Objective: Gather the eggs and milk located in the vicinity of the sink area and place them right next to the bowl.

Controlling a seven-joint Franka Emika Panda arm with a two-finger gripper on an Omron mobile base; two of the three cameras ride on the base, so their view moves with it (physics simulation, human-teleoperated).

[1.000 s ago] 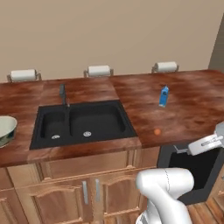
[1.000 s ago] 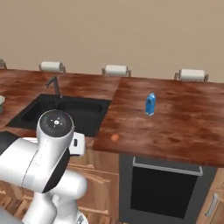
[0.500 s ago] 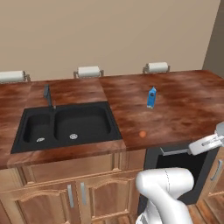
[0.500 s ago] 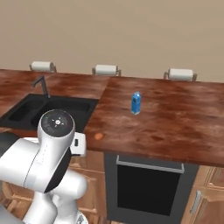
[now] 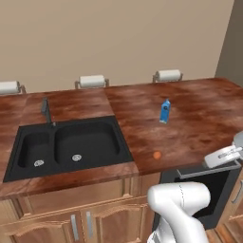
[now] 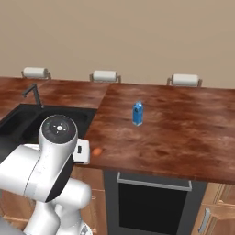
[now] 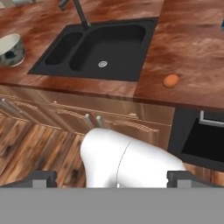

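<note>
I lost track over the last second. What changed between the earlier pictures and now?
Only the base drove, sliding the whole view sideways along the counter; no object moved. The egg, milk carton, sink and bowl sit as before, and the gripper stays open, holding nothing.

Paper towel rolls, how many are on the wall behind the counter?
3: one paper towel roll far left, one behind the sink, one right, beyond the milk. More may sit outside view.

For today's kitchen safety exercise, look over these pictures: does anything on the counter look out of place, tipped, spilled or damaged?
Nothing is spilled, tipped or broken. The small blue gable-topped milk carton stands upright on the brown counter. The one mild oddity is the small orange-brown egg, lying loose near the counter's front edge, right of the black double-basin sink, where it might roll.
</note>
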